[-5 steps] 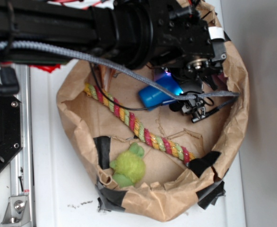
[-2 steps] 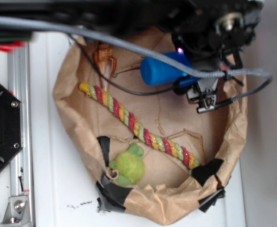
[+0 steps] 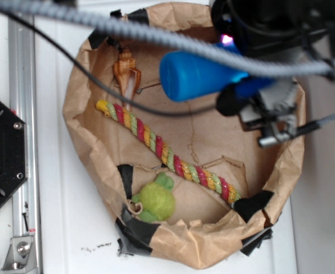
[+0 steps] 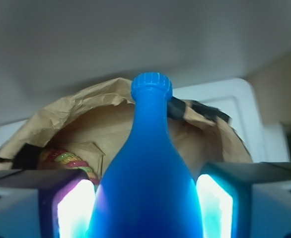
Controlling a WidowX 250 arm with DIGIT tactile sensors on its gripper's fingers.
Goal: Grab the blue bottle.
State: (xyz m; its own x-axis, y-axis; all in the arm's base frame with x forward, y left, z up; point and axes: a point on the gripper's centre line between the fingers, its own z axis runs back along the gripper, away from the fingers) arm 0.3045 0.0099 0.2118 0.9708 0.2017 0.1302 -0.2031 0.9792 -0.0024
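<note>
- Bottle lift confirmed: blue bottle [image 4: 148, 183] is clamped between both gripper [image 4: 145, 208] pads.
- Versus 1 s ago, it is raised above the paper bowl [image 3: 99, 165]; rope [image 3: 167, 154] is left inside.
- Grab judged essentially complete.

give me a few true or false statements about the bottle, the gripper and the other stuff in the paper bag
1. The gripper is shut on the blue bottle. True.
2. The blue bottle lies flat on the floor of the paper bag. False: the gripper holds it up, its cap pointing away from the wrist camera.
3. The striped rope runs diagonally across the bag floor. True.
4. The green plush toy sits on top of the rope. False: it lies apart from the rope, near the bag's taped lower edge.
5. A small orange-brown object lies near the rope's upper left end. True.
</note>
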